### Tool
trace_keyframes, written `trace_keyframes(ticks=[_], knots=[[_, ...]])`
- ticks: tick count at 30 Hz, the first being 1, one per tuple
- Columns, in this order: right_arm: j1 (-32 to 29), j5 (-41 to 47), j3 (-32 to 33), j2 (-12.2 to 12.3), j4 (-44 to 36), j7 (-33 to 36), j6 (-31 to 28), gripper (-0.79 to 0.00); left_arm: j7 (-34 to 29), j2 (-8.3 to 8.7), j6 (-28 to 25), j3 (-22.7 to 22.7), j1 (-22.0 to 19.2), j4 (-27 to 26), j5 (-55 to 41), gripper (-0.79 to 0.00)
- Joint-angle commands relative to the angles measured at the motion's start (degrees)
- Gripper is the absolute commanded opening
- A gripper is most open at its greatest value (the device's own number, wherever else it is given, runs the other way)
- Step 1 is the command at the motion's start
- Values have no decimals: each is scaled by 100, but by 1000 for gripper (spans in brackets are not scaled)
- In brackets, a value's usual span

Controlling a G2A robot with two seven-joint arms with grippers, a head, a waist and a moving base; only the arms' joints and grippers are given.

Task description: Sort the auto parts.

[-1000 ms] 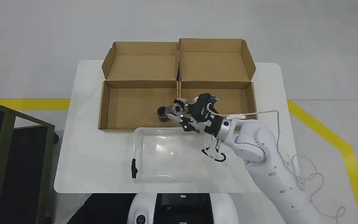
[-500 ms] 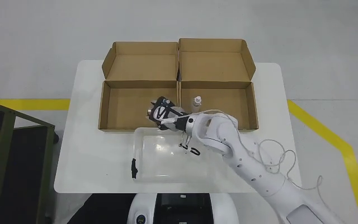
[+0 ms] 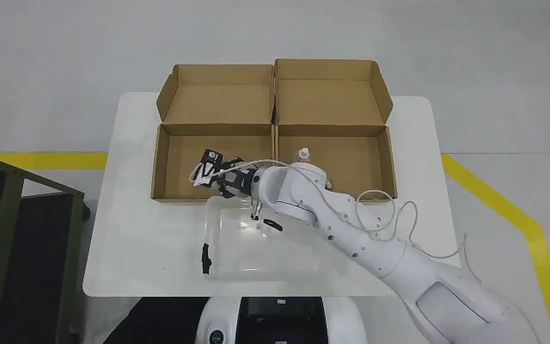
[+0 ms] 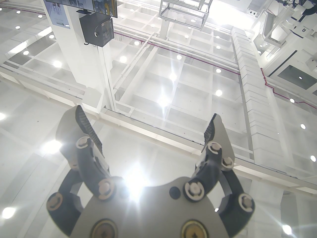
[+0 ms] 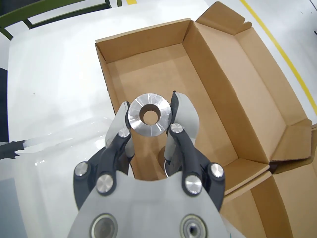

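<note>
My right gripper is shut on a silver metal ring with a round centre hole. It holds the ring over the left cardboard box, near that box's front wall. In the top view this gripper sits inside the left box, with the arm stretched across the clear plastic bin. A small white part stands in the right box. My left gripper is open, holds nothing and points at the ceiling.
Both boxes have their lids folded back toward the far side of the white table. A small black piece sits at the bin's left edge. A green rack stands beside the table's left end.
My right arm has swept left with the ring, from the wall between the two boxes to a spot over the left box.
</note>
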Motion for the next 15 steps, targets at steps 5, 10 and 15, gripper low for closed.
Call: trace_keyframes(ticks=[5, 10, 15], knots=[[383, 314, -201, -300, 791, 151, 12, -785, 0, 0, 0, 0, 0, 0, 0, 0], [605, 479, -328, -519, 1340, 249, -16, -785, 0, 0, 0, 0, 0, 0, 0, 0], [771, 541, -437, -710, 1719, 335, -71, -785, 0, 0, 0, 0, 0, 0, 0, 0]])
